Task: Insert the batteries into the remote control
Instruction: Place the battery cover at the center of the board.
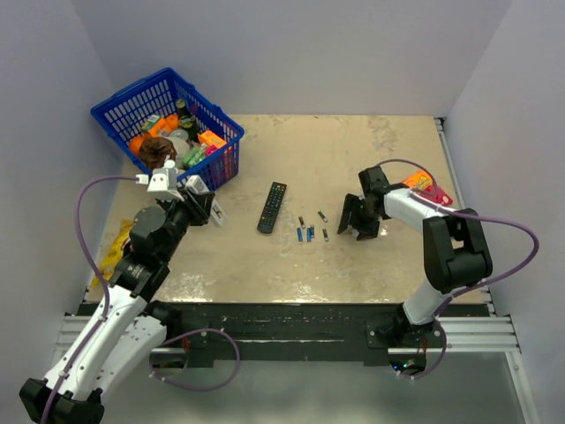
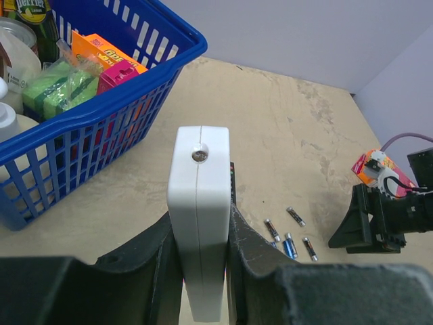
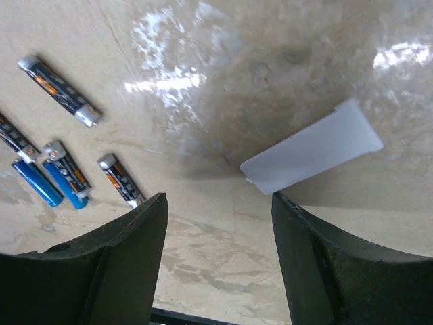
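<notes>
My left gripper (image 2: pixel 201 237) is shut on the white remote control (image 2: pixel 198 196), which stands on edge between the fingers, raised over the table near the basket. In the top view the left gripper (image 1: pixel 208 208) sits left of the black remote. Several batteries (image 1: pixel 309 231) lie loose mid-table, two blue and the rest dark; they also show in the left wrist view (image 2: pixel 289 242). My right gripper (image 1: pixel 357 221) hangs open just right of them, nothing between its fingers. In the right wrist view the batteries (image 3: pixel 64 181) lie left of the open right gripper (image 3: pixel 218 203).
A flat white plastic piece (image 3: pixel 311 156) lies on the table just beyond the right fingers. A longer black remote (image 1: pixel 272 207) lies left of the batteries. A blue basket (image 1: pixel 216 119) of groceries stands at the back left. An orange-pink packet (image 1: pixel 428 185) lies at the right.
</notes>
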{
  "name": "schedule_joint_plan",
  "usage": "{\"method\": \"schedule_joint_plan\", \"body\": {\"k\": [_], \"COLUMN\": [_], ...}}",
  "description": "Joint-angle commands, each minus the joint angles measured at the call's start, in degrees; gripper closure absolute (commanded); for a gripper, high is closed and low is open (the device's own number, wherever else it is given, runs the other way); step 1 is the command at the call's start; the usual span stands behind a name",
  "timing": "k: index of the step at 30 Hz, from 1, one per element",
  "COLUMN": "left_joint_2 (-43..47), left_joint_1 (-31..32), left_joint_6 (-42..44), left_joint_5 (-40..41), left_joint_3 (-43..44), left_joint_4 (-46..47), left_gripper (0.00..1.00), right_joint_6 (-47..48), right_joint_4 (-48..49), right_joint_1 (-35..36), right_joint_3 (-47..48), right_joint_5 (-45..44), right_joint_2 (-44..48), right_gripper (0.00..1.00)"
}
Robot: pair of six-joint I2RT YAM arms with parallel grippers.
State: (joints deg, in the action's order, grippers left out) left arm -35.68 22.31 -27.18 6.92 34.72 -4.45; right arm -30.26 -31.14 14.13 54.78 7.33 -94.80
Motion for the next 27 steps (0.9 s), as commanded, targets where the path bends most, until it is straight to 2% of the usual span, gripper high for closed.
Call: {"method": "schedule_joint_plan", "body": {"k": [1, 14, 20, 27], "left_joint_2": [0.1, -1.1, -1.8, -2.6], "left_joint_1": [0.3, 0.3, 0.3, 0.3], "left_joint_6": [1.4, 1.6, -0.2, -3.6], "left_joint_5": [1.2, 1.3, 1.2, -3.2], "left_joint_3": [3.1, 3.7, 2.7, -0.3], "left_joint_4": [2.1, 1.9, 2.7, 7.8], "left_gripper": [1.0, 1.0, 1.0, 1.0], "right_joint_6": [-0.9, 3.4, 8.3, 8.6], "right_joint_4": [3.9, 6.6, 5.5, 4.2], "right_joint_1": [0.9, 1.0, 6.3, 11.7], "right_joint_3": [2.5, 11.8, 14.0, 11.7], "right_joint_5": [-1.3, -4.8, -8.1, -11.9], "right_joint_2": [-3.8, -8.8, -1.7, 5.3], "right_gripper": [0.34, 0.34, 0.34, 0.35]}}
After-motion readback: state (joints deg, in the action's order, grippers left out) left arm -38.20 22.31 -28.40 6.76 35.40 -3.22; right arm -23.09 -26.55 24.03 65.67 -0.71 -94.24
